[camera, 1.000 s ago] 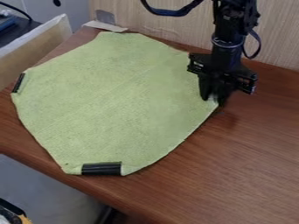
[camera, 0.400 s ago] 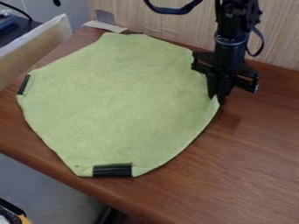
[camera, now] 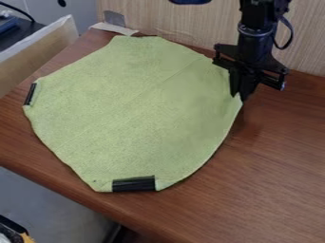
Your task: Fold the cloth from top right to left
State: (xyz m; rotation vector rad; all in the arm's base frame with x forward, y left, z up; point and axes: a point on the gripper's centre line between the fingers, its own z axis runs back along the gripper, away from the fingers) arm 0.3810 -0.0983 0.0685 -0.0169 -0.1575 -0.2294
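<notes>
We see the end effector [camera: 240, 96] pinching the right corner of the green cloth [camera: 130, 109], 2 black strips [camera: 133, 184] at its edges, on our counter [camera: 279, 156].

Slanting view from above, across the bench [camera: 279, 152].
The camera looks down from over the bench's near side and faces the wood-grained panel [camera: 181, 21] behind it. It is close enough for the cloth [camera: 136, 109] to take up much of the middle, yet far enough back to fit its whole outline. The near edge of the bench slants across the lower left; the panel crosses the top.
</notes>
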